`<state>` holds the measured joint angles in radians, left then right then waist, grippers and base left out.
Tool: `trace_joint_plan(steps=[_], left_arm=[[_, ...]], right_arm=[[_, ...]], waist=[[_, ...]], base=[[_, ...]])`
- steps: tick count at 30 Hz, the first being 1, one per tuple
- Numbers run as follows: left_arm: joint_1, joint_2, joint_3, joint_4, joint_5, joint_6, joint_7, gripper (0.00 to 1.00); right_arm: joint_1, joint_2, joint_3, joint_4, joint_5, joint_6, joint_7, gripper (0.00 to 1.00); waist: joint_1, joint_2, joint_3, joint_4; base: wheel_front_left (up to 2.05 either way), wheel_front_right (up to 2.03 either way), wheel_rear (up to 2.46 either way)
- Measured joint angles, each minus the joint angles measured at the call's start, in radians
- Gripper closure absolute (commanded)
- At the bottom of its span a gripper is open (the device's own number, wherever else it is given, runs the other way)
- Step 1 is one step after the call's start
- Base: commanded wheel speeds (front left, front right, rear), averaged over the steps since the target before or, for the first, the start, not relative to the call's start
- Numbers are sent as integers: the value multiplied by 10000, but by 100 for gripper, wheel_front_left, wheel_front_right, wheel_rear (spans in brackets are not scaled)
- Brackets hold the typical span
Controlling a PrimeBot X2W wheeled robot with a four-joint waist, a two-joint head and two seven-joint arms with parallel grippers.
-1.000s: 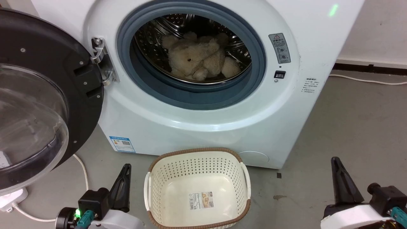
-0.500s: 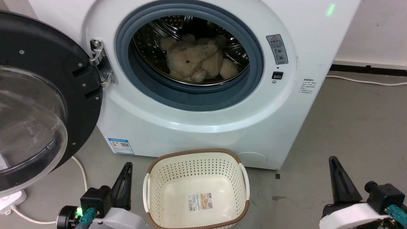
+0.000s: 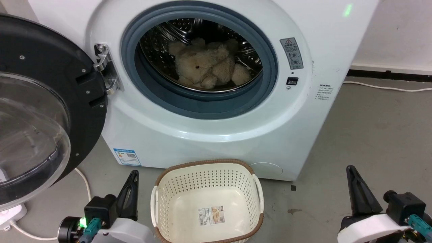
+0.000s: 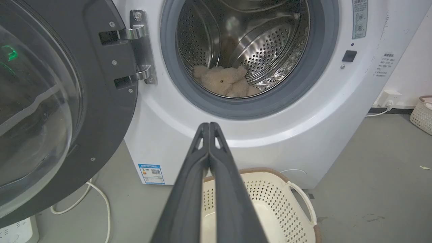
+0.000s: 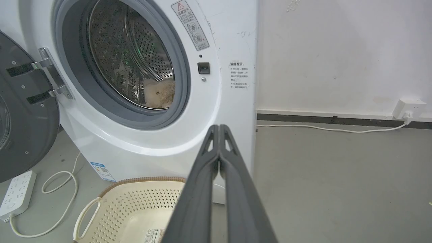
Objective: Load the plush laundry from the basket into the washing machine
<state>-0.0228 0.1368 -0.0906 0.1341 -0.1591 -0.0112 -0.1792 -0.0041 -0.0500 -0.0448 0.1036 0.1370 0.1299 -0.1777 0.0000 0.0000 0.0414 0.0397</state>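
The left end effector [image 4: 209, 125] is closed, its two dark fingers pressed together and holding nothing. The right end effector [image 5: 219, 127] is closed in the same way and is also empty.

One basket [image 3: 206, 164] stands on the floor [image 3: 371, 135] between the two end effectors. On its bottom there is one label sticker [image 3: 211, 215] with a barcode and a small picture; the writing on it is too small to read.

One washing machine [image 3: 209, 135] stands ahead of both end effectors, beyond the basket. Its round door [image 3: 50, 101] is open on the side of the left end effector. The plush laundry [image 3: 206, 67], one piece, lies at the bottom of the steel drum [image 4: 263, 50], well apart from both end effectors.

The front of the machine carries three labels:
- A grey warning label [image 5: 190, 25] has a red triangle and two round pictograms under it.
- A few printed lines [image 5: 239, 75] of small characters are on the side of the right end effector; I cannot read them.
- A blue sticker [image 4: 151, 173] with a square code is low on the front, near the left end effector.

One white power strip [image 5: 18, 192] lies on the floor under the door. One wall socket [image 5: 408, 108] is far to the side of the right end effector.
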Motion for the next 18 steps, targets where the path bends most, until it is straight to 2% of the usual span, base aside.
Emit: trace_joint_plan(steps=[18], left_arm=[[0, -224, 165, -280, 376, 6, 391, 100]], right_arm=[[0, 0, 102, -209, -318, 0, 364, 100]], waist=[[0, 0, -90, -86]], base=[[0, 0, 0]])
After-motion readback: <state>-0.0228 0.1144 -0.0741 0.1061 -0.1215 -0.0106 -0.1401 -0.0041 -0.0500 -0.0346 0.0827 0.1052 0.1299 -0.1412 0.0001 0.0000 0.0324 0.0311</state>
